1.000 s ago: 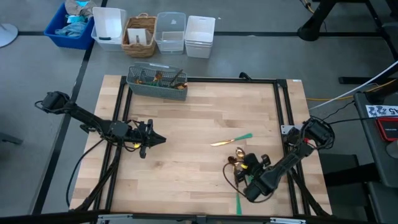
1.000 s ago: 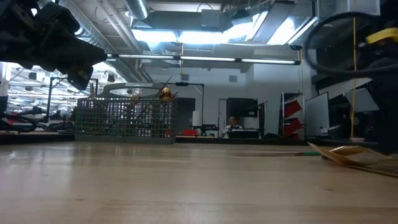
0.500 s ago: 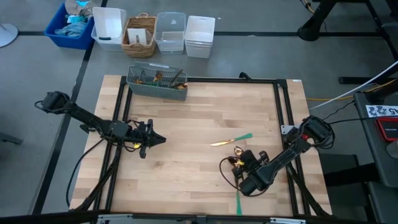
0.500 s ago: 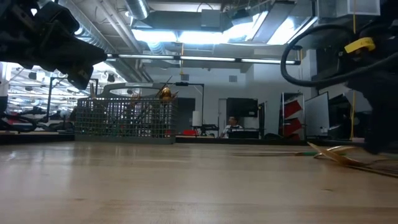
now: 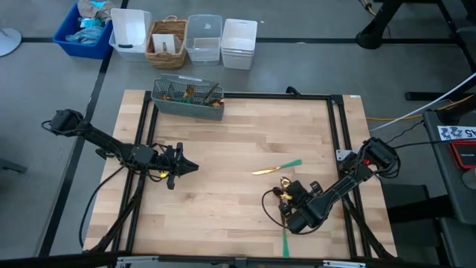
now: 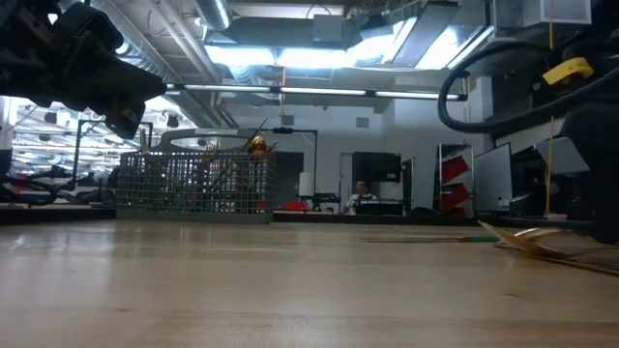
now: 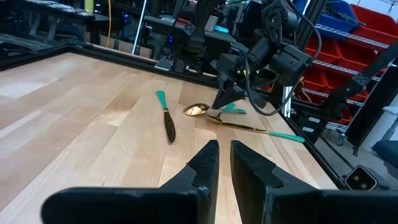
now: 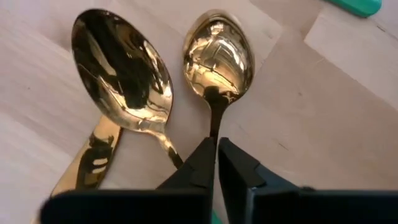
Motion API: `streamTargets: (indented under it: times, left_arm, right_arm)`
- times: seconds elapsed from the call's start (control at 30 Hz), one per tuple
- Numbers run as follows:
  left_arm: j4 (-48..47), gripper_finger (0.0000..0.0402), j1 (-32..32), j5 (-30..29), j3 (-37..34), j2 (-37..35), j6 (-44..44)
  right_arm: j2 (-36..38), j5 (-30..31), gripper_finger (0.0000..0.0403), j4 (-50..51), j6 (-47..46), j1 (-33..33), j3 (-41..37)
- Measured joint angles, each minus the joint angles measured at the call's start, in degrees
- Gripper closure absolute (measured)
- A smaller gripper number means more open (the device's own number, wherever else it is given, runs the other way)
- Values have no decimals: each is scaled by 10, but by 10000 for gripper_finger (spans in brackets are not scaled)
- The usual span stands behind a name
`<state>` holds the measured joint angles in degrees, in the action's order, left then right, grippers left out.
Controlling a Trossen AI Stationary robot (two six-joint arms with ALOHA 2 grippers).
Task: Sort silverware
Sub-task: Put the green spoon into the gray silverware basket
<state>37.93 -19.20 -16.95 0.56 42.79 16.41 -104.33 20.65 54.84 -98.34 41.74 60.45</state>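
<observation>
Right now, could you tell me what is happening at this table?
The robot is sorting gold, teal-handled silverware. The right tool is down over two spoons near the table's right front, its fingers closed around the neck of one spoon. A knife lies loose nearby. The left tool waits over the table's left side. A mesh caddy at the back holds sorted pieces.

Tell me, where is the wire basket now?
In the high view, the wire basket stands at the table's far edge, on the left arm's side, holding silverware.

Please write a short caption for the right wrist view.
Right gripper pinching the neck of a gold spoon, a second spoon beside it on the table.
</observation>
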Motion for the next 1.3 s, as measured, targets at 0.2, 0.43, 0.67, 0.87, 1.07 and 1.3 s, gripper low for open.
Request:
streamTargets:
  times: [0.2,0.43,0.67,0.87,1.07,1.3]
  left_arm:
    - [0,369,0,0,0,0,1]
    - [0,369,0,0,0,0,-3]
    - [-1,369,0,0,0,0,-8]
    - [-1,369,0,0,0,0,-9]
    - [0,369,0,0,0,0,-10]
    - [6,369,0,0,0,0,-10]
  right_arm:
    - [0,-33,308,-12,12,-9,0]
    - [0,-24,255,-10,12,-28,0]
    - [0,-13,265,-41,11,-36,-24]
    - [1,14,321,-69,12,-34,-42]
    - [1,42,390,-55,40,-34,-34]
    - [-1,85,380,88,39,-43,24]
